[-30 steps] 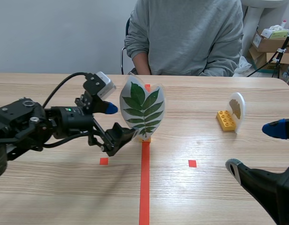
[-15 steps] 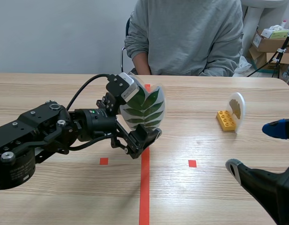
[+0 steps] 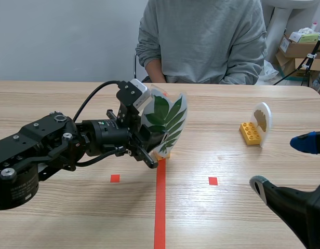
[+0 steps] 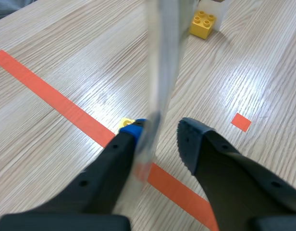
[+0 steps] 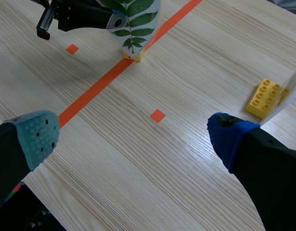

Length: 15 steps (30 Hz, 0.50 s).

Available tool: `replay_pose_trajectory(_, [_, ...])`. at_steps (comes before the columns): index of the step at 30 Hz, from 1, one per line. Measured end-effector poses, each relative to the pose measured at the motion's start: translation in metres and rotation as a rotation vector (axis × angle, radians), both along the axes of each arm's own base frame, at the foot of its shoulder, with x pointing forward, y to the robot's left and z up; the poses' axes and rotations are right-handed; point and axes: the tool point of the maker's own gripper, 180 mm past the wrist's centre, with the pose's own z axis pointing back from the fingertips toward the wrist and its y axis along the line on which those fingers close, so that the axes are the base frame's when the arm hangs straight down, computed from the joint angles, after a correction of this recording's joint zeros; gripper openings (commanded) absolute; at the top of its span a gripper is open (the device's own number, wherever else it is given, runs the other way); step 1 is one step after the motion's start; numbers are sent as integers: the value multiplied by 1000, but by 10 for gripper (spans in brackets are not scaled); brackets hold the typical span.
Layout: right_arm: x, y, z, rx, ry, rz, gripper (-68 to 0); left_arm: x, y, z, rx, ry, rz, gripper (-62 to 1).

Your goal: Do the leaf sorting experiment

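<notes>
Wooden table (image 3: 227, 207) throughout, with a person (image 3: 201, 36) in a grey top seated at the far edge. Reaching in from the left to the middle, the left arm (image 3: 45, 150). Cardboard boxes (image 3: 300, 49) beyond the far right corner, labels too small to read. Near right, the right gripper (image 5: 133, 137), fingers wide apart. Spread around the lower part of the green leaf card (image 3: 168, 119) — the left gripper (image 4: 160, 134), one pad touching the card, the other just short of it. Card upright at the centre tape line, long axis vertical, tip downward and top leaning slightly right, printed face toward the robot, on a small yellow brick (image 4: 126, 123). Far right — a smaller white card (image 3: 263, 122) with a yellow-brown leaf, upright beside a yellow block (image 3: 251, 133).
</notes>
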Motion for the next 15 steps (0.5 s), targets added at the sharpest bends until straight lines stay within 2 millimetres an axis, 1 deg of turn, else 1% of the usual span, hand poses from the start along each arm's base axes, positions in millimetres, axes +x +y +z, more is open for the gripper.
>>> replay_pose_trajectory(4, [0, 0, 0, 0, 0, 0, -37, 0, 0, 1, -7, -4, 0, -571])
replay_pose_trajectory(15, [0, 0, 0, 0, 0, 0, -37, 1, 1, 3, -22, -7, 6, -571])
